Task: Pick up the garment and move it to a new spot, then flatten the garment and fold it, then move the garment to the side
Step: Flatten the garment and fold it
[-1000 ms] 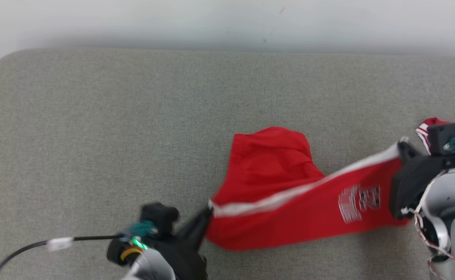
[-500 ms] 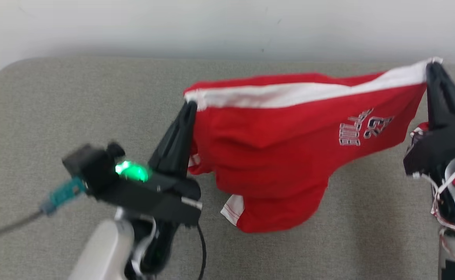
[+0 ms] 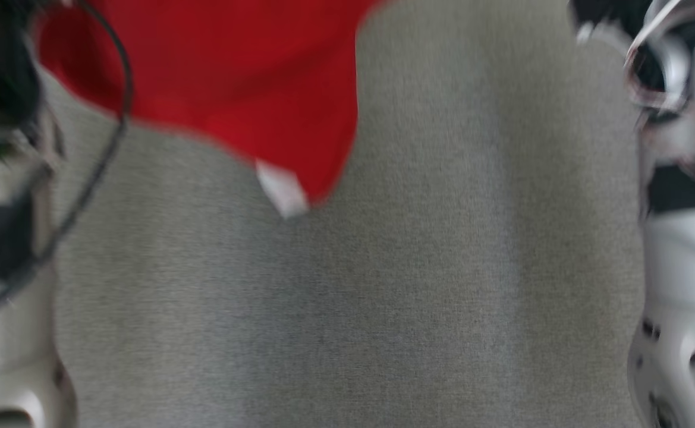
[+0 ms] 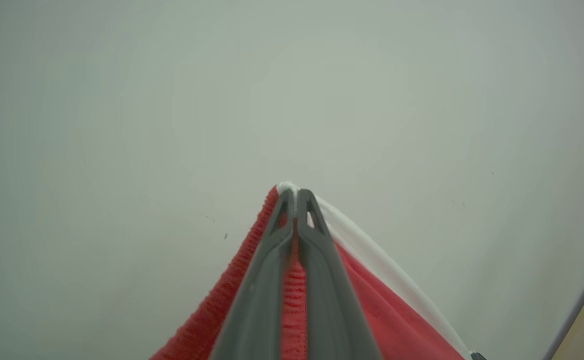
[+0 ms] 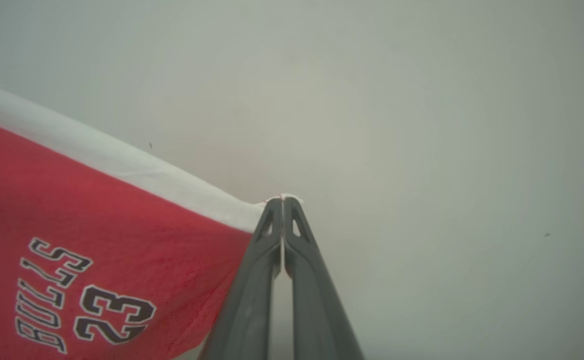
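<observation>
Head view, blurred: the garment (image 3: pixel 216 77) hangs high over the grey worktop (image 3: pixel 383 267), one white-trimmed corner dangling, with pale forearms (image 3: pixel 2 267) raised at both edges. Left wrist view: the left hand (image 4: pixel 295 197) is clamped on one end of the white band (image 4: pixel 371 252), fingers aimed at a pale wall (image 4: pixel 172 100). Right wrist view: the right hand (image 5: pixel 283 202) pinches the other end, likely so the cloth hangs spread for flattening

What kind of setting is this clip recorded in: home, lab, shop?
Probably an indoor lab or test setup, not certain: a wide grey fabric-covered surface, a bare pale wall, and a red garment hanging above the surface.
</observation>
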